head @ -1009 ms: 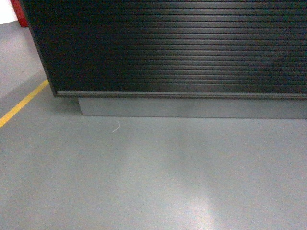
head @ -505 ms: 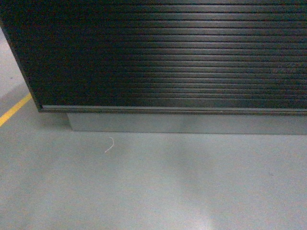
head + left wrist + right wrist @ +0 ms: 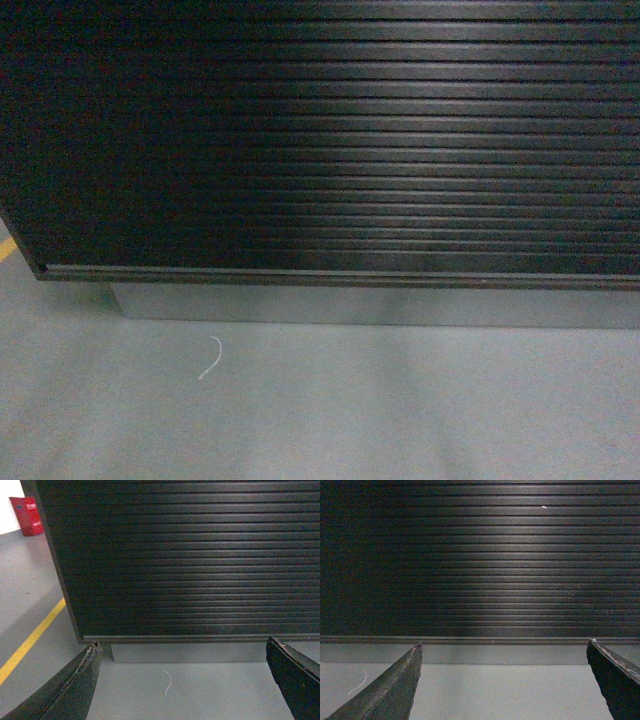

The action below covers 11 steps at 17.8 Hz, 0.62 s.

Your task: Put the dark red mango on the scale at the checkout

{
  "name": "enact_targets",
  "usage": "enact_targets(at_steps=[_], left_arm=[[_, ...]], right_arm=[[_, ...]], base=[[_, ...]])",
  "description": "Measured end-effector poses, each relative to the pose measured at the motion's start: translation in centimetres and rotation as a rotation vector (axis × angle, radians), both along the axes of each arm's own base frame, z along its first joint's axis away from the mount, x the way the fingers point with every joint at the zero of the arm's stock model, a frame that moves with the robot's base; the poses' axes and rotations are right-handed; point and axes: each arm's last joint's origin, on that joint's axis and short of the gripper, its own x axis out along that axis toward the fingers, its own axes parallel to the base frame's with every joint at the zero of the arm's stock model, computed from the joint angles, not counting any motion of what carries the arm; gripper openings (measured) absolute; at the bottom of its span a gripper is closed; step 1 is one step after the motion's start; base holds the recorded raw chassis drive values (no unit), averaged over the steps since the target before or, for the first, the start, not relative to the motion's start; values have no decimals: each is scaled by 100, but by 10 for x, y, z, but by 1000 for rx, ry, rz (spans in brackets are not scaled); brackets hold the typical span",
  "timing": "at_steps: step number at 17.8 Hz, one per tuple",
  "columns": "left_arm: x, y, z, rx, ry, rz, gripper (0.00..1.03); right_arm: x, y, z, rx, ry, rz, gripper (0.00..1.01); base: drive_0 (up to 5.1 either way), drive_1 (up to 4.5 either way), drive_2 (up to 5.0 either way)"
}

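1. Checkout (image 3: 330, 140) front fills head view: dark ribbed slats above grey plinth (image 3: 370, 306).
2. Left gripper (image 3: 182, 680) spread wide, holding nothing; slats at 12 o'clock beyond jaws.
3. Right gripper (image 3: 502, 680) likewise spread, bare.
4. White thread (image 3: 167, 682) on floor (image 3: 400, 420), lying between left jaws.

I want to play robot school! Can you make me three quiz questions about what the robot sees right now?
1. True or false: the dark red mango shows in one of the views.
2. What lies on the grey floor before the checkout? A) a white string B) a spoon C) a ball
3. Fill in: the left gripper and right gripper have their fingers spread ____, holding nothing.

Key: 1 false. 2 A. 3 open.
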Motion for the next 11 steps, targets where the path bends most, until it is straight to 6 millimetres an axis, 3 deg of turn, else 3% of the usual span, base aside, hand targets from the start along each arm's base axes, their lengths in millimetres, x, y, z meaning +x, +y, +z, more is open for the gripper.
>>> enact_targets(at_steps=[11], left_arm=[[0,0,0,0,-1,0,98]], right_arm=[[0,0,0,0,4,0,98]], base=[[-3,373,-379]])
